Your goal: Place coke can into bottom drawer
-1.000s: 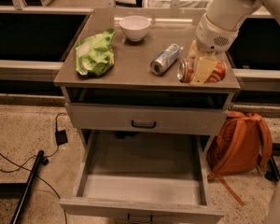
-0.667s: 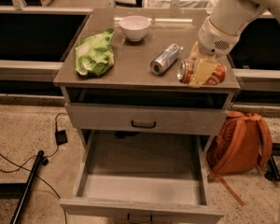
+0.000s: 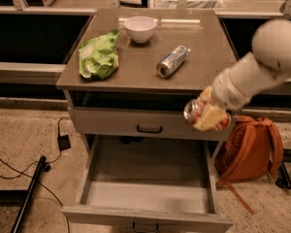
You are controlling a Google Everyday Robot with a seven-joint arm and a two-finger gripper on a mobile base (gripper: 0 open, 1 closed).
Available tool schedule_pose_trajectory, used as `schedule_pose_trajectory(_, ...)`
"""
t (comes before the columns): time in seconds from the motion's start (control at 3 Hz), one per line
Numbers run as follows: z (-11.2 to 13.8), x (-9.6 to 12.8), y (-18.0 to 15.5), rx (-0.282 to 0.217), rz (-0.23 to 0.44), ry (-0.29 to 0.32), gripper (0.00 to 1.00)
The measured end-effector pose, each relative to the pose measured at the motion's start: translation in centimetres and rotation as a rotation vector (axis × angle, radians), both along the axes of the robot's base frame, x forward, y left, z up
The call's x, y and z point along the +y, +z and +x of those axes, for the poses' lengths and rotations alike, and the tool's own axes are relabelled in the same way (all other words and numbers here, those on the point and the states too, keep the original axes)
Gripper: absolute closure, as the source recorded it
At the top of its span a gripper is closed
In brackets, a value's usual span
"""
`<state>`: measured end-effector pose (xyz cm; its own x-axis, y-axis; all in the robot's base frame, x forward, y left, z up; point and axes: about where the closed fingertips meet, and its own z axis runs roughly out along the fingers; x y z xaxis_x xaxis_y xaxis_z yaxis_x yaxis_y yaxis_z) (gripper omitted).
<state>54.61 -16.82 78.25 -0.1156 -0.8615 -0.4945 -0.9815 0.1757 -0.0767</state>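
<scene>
My gripper (image 3: 207,115) is shut on the red-orange coke can (image 3: 194,111), whose silver end faces left. It holds the can in the air in front of the cabinet's right side, level with the shallow middle drawer (image 3: 136,124). The bottom drawer (image 3: 148,216) is pulled wide open below and looks empty. The can hangs above the drawer's right rear part.
On the cabinet top (image 3: 140,64) lie a green chip bag (image 3: 98,56), a white bowl (image 3: 139,28) and a silver-and-blue can (image 3: 172,61) on its side. An orange backpack (image 3: 250,152) leans to the right of the cabinet. Cables and a black pole (image 3: 31,188) lie on the floor at left.
My gripper has lifted the coke can off the right side of the cabinet top and carried it forward and down, in front of the cabinet above the open bottom drawer.
</scene>
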Motion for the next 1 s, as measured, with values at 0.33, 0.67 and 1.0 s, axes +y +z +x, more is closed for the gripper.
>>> schedule_pose_trajectory(0.33,-1.9,-3.1,-3.0,-0.005,0.004,-0.07,1.0)
schedule_pose_trajectory(0.67,-1.8,-3.0,-3.3,-0.005,0.008,-0.073,1.0)
schedule_pose_trajectory(1.0,-0.6,-1.8,-8.2,-0.016,0.077,-0.101,1.0)
